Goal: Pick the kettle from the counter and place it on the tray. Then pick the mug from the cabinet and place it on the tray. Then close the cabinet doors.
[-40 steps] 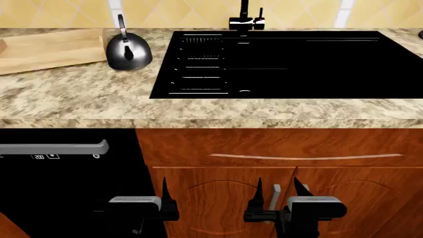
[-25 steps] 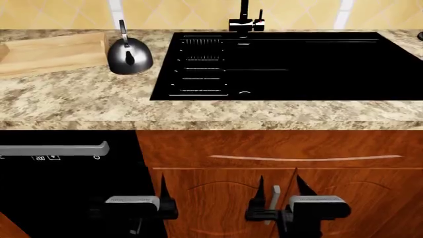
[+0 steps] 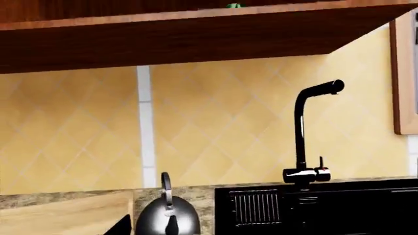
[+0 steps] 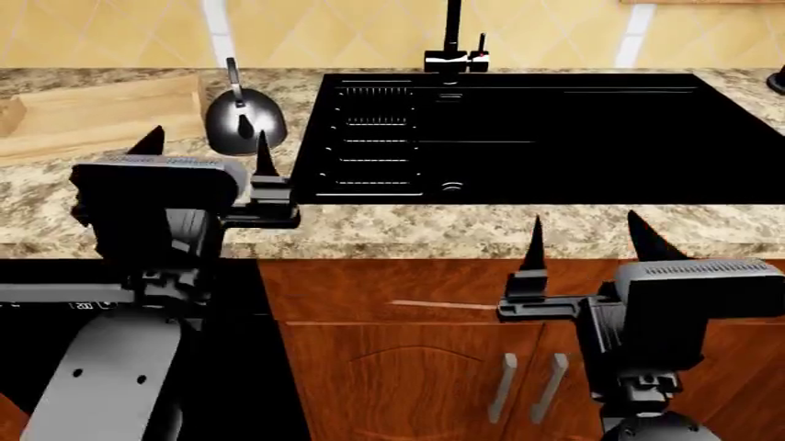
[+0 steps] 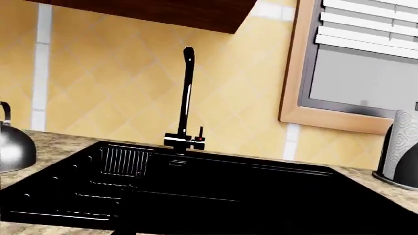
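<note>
The dark-steel kettle (image 4: 243,119) (image 3: 168,219) stands upright on the speckled counter (image 4: 405,225), just right of the light-wood tray (image 4: 86,110) (image 3: 65,215). My left gripper (image 4: 205,145) is open and empty. It hovers over the counter in front of the kettle without touching it, and one dark fingertip (image 3: 121,226) shows in the left wrist view. Further right, my right gripper (image 4: 586,230) is also open and empty at the counter's front edge before the sink. A green sliver of the mug (image 3: 234,6) peeks over the upper cabinet's (image 3: 170,39) bottom board. The kettle (image 5: 10,147) also shows in the right wrist view.
A flat black sink (image 4: 516,129) with a black faucet (image 4: 454,46) takes up the counter's middle and right. A paper-towel roll (image 5: 402,152) stands at the far right under a window (image 5: 365,58). Lower wooden doors (image 4: 405,367) and a black appliance front (image 4: 233,367) sit below the counter.
Both arms have risen from in front of the lower cabinet doors to counter height. The left gripper now sits just before the kettle. Both grippers stay open.
</note>
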You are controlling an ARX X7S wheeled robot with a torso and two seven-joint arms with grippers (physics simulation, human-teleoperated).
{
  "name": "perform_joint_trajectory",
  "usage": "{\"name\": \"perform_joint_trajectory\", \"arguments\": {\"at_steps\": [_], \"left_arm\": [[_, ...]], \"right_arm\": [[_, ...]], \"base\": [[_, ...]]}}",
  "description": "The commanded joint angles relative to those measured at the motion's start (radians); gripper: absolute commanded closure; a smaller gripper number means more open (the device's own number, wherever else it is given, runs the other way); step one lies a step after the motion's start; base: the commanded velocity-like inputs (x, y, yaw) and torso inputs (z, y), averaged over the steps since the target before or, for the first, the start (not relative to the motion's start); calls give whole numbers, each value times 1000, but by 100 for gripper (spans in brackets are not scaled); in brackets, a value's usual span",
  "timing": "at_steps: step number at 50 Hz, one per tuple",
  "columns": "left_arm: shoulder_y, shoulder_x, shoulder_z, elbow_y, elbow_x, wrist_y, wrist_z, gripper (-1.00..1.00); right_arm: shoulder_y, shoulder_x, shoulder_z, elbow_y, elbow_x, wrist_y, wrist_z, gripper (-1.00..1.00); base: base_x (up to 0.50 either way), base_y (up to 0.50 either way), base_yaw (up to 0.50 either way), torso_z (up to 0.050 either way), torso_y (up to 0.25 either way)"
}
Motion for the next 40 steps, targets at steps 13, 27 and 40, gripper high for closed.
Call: {"name": "perform_joint_trajectory", "arguments": {"at_steps": [13,27,40], "left_arm": [[-1481,85,125,-934,49,-325,-89,-100],[-1843,125,118,-1669,-4,-19,-144,-100],[-1844,126,198,-1550,-182,-193,-130,-100]], "right_arm": [[394,412,-33,-276,813,409,632,-100],[385,491,-67,-267,885,318,712,-100],[371,508,-86,-248,883,272,724,-100]], "base": [[0,0,0,50,0],[0,0,0,50,0],[0,0,0,50,0]]}}
